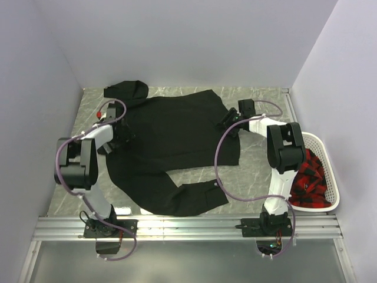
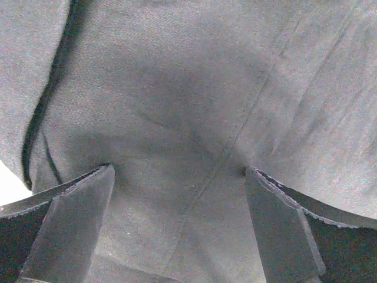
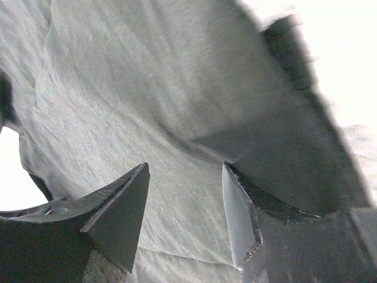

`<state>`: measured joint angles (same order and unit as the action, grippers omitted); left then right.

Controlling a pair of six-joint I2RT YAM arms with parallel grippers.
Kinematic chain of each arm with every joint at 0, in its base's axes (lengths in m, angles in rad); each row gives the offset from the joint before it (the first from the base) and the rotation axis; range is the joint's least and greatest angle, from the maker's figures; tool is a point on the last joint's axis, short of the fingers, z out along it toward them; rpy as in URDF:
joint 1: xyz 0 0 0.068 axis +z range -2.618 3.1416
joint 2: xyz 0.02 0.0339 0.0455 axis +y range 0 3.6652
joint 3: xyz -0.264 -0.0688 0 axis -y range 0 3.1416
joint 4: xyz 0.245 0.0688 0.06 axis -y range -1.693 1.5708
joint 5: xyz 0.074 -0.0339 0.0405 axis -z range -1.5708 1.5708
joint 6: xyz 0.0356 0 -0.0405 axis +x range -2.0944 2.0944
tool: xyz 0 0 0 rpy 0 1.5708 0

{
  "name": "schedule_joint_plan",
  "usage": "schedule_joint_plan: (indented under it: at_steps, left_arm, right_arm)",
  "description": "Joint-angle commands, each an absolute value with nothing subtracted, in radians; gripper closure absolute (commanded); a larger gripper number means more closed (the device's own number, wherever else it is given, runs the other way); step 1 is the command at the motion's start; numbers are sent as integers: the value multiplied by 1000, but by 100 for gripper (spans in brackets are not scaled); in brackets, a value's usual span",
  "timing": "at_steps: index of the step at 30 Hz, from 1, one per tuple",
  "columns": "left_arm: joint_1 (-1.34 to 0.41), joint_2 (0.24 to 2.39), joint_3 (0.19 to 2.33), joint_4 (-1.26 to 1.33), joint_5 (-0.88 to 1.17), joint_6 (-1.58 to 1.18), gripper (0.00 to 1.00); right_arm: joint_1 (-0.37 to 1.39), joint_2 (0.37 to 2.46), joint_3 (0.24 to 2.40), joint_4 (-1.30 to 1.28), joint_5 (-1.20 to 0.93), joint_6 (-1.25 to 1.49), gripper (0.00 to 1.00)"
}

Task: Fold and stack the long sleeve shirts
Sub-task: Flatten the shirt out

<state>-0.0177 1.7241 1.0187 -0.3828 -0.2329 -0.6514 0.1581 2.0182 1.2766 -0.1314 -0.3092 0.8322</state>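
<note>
Only the top view takes in the whole black shirt (image 1: 171,141). It lies spread across the marble-patterned tabletop (image 1: 253,171), with one sleeve (image 1: 126,89) bunched at the far left corner. The other sleeve (image 1: 194,197) is swept toward the near edge.

That view also shows a white basket (image 1: 321,140) at the right, holding red-and-black plaid cloth (image 1: 306,180). Neither wrist camera sees the basket or the plaid cloth.

From above, both sets of fingers are dark blobs, and how far apart they stand cannot be read there. The left fingers (image 1: 121,132) are on the shirt's left side and the right fingers (image 1: 227,125) are at its right edge.

The left wrist view fills with cloth. The left fingers (image 2: 76,218) are spread wide, with their tips down on the fabric. A stitched seam (image 2: 235,141) runs diagonally between them, and nothing is pinched.

In the right wrist view the right fingers (image 3: 118,206) stand partly apart, narrower than the left pair. The shirt's cloth (image 3: 147,106) lies across the gap, and a darker fold (image 3: 294,159) rises beside the right-hand finger. They do not clamp it. The cloth's edge shows at the upper right against bright background.

A strip of bare tabletop separates the shirt's right edge from the basket. Bare tabletop also shows along the left edge and in front of the near sleeve. Pale walls close in the far, left and right sides.
</note>
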Motion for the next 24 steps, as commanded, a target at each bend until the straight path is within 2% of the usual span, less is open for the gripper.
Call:
schedule_joint_plan:
  at_steps: [1,6,10,14,20,24]
  left_arm:
    - [-43,1805,1116,-420,-204,-601,1]
    - [-109,1929,1259,-471,-212,-581,1]
    - [-150,2011,1402,-508,-210,-557,1]
    - [-149,2010,1402,-512,-241,-542,1]
    - [-144,1786,1218,-465,-288,-606,1]
    - [-143,1518,1062,-449,-316,-661,1]
  right_arm:
    - [107,1980,1220,-153,-264,877,39]
    - [60,1954,1174,-141,-287,891,39]
    - [49,1918,1167,-170,-224,885,39]
    - [41,1885,1166,-181,-212,842,39]
    - [57,1747,1097,-153,-203,776,40]
    - [72,1604,1046,-195,-155,718,40]
